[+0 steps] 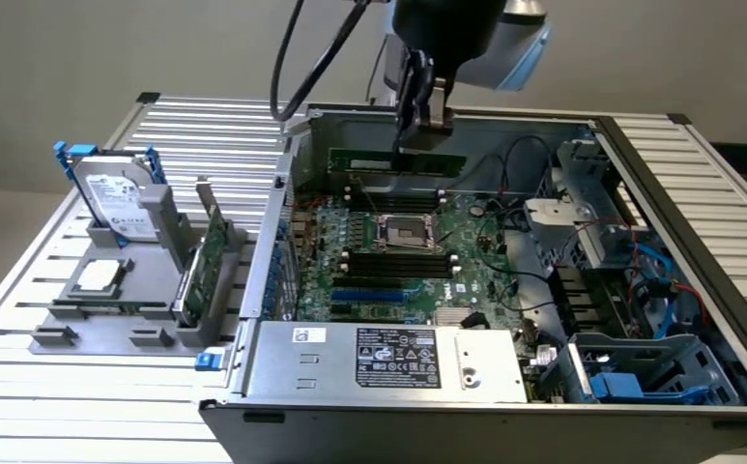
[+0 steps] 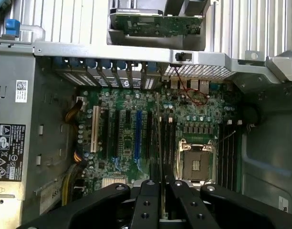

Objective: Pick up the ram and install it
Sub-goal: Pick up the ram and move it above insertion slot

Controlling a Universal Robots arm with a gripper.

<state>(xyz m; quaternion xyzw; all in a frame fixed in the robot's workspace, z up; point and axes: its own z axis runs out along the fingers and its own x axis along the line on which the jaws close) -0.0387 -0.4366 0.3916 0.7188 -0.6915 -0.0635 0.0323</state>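
Above the motherboard [image 1: 476,256], at twelve o'clock of the CPU socket [image 1: 406,232]: ram [image 1: 370,158], level, off the board, pinched at its upper edge by the gripper [image 1: 422,130]. Seen edge-on between the black fingers [image 2: 148,200] from the wrist, over the memory slots [image 2: 171,138]. Power supply [image 1: 387,358] at six o'clock of the socket; hard drive [image 1: 113,198] and expansion card [image 1: 208,251] at nine o'clock, outside the case [image 1: 270,242].

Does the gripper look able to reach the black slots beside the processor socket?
Likely yes: the gripper, shut on the ram, hangs over the open case, and nothing covers the slots.
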